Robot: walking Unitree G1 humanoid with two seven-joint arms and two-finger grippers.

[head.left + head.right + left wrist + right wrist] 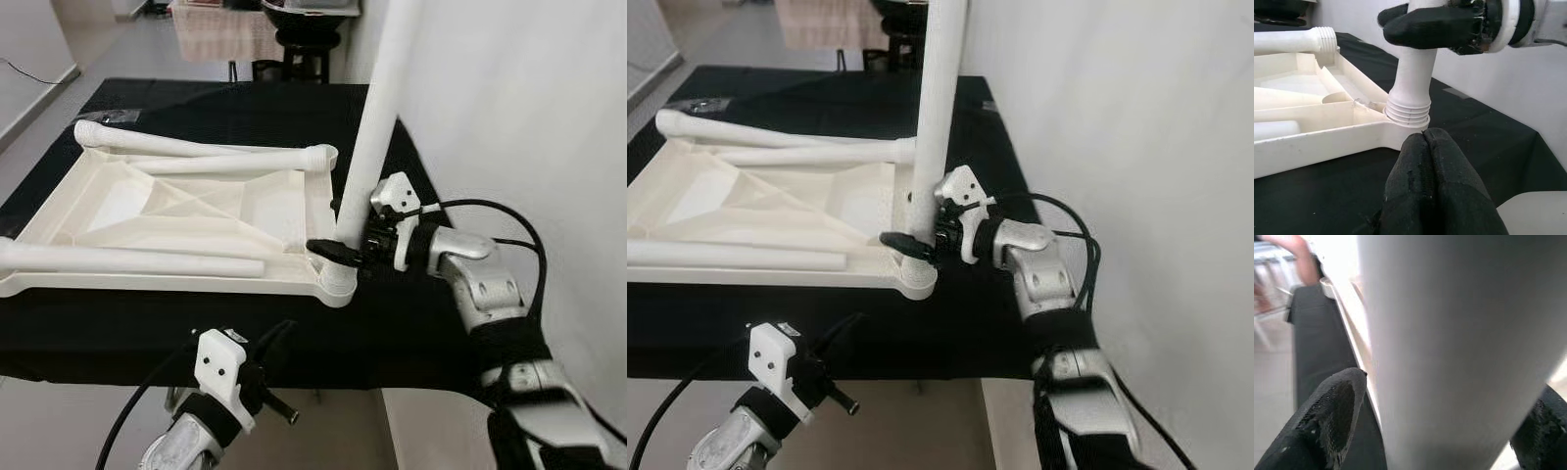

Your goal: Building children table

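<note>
Left eye view puts my left gripper (277, 345) low at the near edge of the black cloth (147, 328), forearm angled up from below, its two padded black fingers (1437, 196) pressed together on nothing. They aim at the near right corner of the tabletop (186, 211), close but not touching. That tabletop is white moulded plastic, upside down, its underside ribbed with diagonal braces. Two loose legs (196, 149) lie across its far side and one along the near side, all smooth tapered tubes; one has a threaded end. At the right corner an upright leg (377, 127) stands in the socket (1408, 128), thread rings showing just above the collar. My right gripper (343, 250) reaches in level from the right, silver forearm bent, open around that leg low down, a finger on either side.
</note>
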